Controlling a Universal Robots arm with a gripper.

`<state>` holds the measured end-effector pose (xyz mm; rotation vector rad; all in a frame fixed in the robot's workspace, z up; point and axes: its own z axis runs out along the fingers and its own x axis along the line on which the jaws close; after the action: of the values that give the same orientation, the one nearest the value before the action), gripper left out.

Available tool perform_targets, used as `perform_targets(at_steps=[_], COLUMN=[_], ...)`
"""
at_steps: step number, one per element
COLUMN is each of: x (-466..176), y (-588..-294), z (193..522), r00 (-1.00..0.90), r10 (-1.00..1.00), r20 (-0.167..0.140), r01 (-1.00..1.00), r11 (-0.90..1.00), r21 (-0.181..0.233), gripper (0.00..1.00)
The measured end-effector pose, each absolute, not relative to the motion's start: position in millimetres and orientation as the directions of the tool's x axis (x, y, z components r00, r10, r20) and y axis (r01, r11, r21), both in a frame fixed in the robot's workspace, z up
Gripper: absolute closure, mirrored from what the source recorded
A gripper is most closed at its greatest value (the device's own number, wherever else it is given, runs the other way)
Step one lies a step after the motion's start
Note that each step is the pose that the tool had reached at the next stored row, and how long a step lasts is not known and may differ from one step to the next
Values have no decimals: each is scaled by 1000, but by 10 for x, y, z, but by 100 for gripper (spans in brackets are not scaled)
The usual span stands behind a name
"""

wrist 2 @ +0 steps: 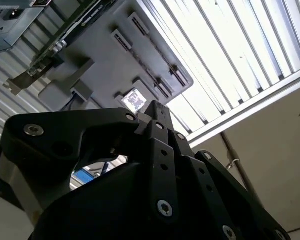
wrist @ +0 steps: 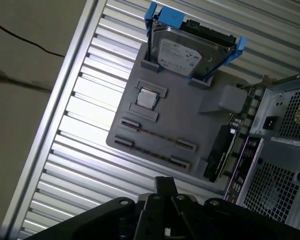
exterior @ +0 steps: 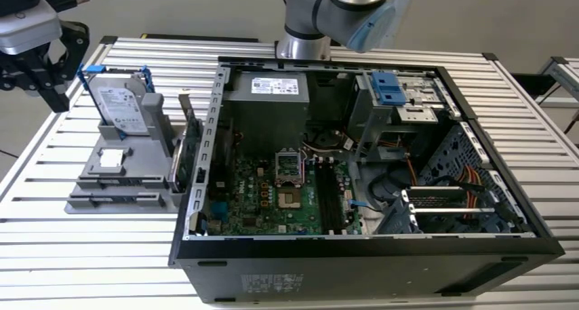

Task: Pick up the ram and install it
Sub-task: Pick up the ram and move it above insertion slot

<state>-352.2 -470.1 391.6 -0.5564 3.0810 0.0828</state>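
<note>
The black fingers (wrist: pixel 163 186) were pressed together into one tip, with nothing between them. The gripper (wrist: pixel 165 181) hung in the air, higher than the gray holder (wrist: pixel 190 115) and well apart from it. It was off the side of the holder that faced away from the computer box (exterior: pixel 362 262).

The ram (wrist: pixel 155 136) was in the holder. It stood on its thin edge in a slot, so it looked like a skinny dark line between two little clips. A small square chip (wrist: pixel 146 98) lay flat on the holder, just beside the ram. Past the chip, at the end of the holder, a silver hard drive (wrist: pixel 185 52) with blue rails stood leaning in its own slot. A dark card (wrist: pixel 217 150) stood on its edge at the side of the holder nearest the computer box. The box was open and sat just beside the holder. The holder and the box both sat on a table (exterior: pixel 81 256) made of metal slats.
</note>
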Motion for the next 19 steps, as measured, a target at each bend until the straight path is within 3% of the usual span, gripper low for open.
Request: perform_targets(at_steps=[19], x=[-3524], y=[-4699], z=[3916], r00=[-902], r10=[-431], r20=[-19], r01=[-431], r11=[901], r21=[50], gripper=[100])
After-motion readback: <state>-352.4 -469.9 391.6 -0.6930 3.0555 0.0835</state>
